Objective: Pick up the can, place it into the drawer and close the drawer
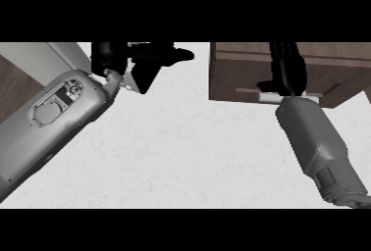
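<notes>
White, faintly marbled bench (181, 157) fills the middle of my downward view, with both my grey forearms coming up from the lower edge. Beyond my right hand (286, 68) sits a brown wooden drawer unit (239, 73), its front running across the upper right; a pale handle (270, 97) shows at its lower edge, just beside my right wrist. My right hand lies over the dark wood, black and narrow, reaching up towards the top edge of the view. I cannot tell whether its fingers are straight or curled, because they merge into one dark shape against the wood.

My left hand (138, 56) is at the upper left, above the bench. Its black fingers (174, 53) point out to the right and one part points downward in a dark wedge; they look relaxed and spread, with nothing between them. A strip of brown wood (18, 90) shows to the left of my left forearm (54, 117), and a light grey panel (54, 56) lies just beyond it.

I cannot see the can anywhere; whether it is hidden by my right hand or inside the drawer unit I cannot tell.
</notes>
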You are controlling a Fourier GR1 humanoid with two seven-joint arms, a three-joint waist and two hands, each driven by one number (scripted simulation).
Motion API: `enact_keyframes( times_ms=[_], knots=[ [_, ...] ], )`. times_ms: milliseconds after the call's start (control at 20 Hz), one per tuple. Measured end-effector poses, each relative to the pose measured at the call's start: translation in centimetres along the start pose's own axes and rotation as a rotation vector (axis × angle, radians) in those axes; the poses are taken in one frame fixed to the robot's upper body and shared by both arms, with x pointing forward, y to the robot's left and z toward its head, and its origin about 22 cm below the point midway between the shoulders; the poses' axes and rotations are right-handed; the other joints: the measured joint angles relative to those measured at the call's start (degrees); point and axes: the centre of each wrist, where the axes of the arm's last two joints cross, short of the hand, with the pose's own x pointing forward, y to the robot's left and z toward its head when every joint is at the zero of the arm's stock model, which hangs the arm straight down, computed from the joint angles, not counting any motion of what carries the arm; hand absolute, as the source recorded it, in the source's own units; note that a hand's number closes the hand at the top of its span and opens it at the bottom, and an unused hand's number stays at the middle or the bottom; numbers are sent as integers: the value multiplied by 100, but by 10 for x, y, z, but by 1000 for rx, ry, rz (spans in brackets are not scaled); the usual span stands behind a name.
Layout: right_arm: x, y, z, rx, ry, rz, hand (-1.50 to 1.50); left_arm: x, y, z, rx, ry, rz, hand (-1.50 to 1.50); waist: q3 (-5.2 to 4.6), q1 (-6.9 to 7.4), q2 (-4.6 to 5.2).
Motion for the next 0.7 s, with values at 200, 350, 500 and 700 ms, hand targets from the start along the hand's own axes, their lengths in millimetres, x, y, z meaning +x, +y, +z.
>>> enact_keyframes(
  times_ms=[200,350,500,700],
  knots=[
    [6,2,-6,-18,24,2,-150,-9,6,7,0,-4,0,-150,18,-37,-5],
    [9,-6,-22,-2,18,17,-150,-10,5,12,-14,-3,1,-150,10,13,29],
    [6,-8,-26,12,17,24,-150,-15,14,19,-25,1,3,-150,3,57,35],
    [8,-11,-33,34,10,20,-150,-22,18,23,-23,3,1,-150,18,34,76]
  ],
)
